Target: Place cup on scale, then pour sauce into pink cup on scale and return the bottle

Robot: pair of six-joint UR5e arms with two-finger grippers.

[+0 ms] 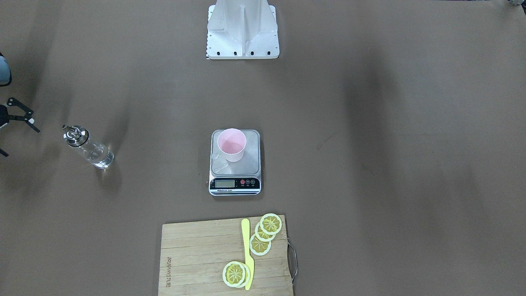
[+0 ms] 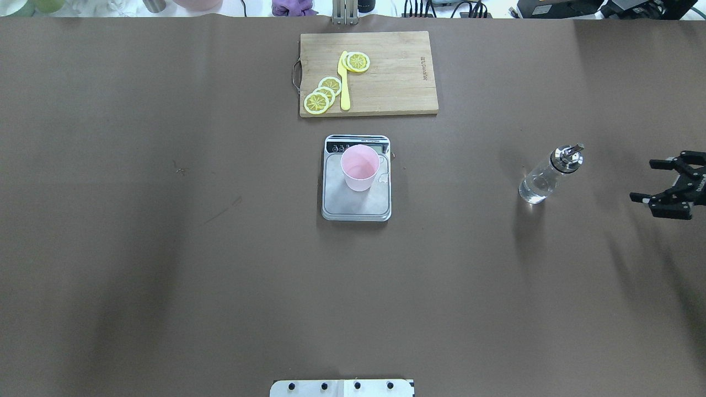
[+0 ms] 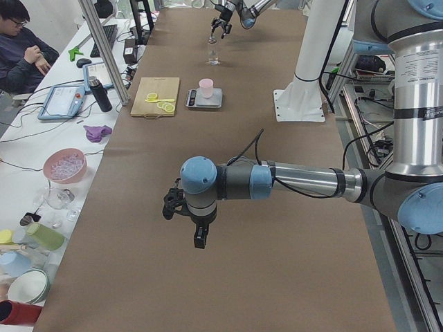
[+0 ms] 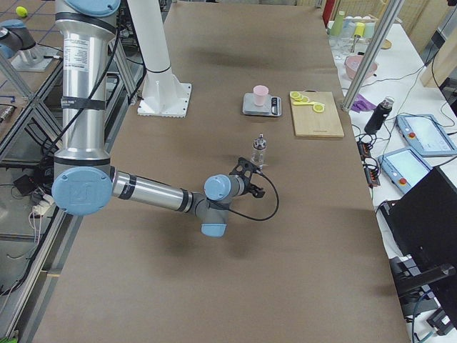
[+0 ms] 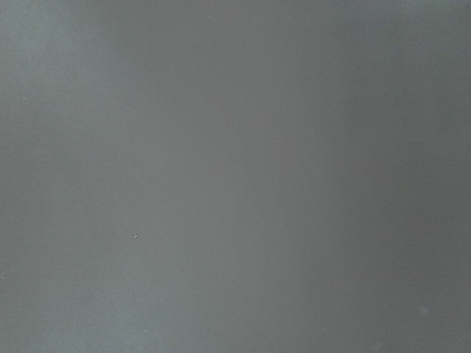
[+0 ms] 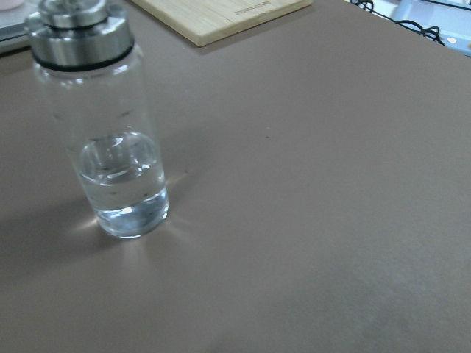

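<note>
Cup (image 2: 359, 167) on scale (image 2: 356, 208): done. Bottle (image 2: 543, 179) upright on tabletop (image 2: 165, 275), R claw (image 2: 641, 180) apart nearby. Pour status unclear; L claw (image 3: 182, 225) state unclear.

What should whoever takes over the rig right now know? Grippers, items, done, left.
Right gripper: open, empty, beside the bottle, not touching it.
Left gripper: seen only from the side, far from the items; cannot tell if it is open or shut.
Cup: upright on the scale, so placing is done.
Bottle: upright on the table, to the robot's right of the scale, with sauce in its lower part.
Pour: unclear. The cup's contents can't be read, and there may be wet spots on the plate beside it. Check the cup; if empty, pour, then return the bottle.
</note>
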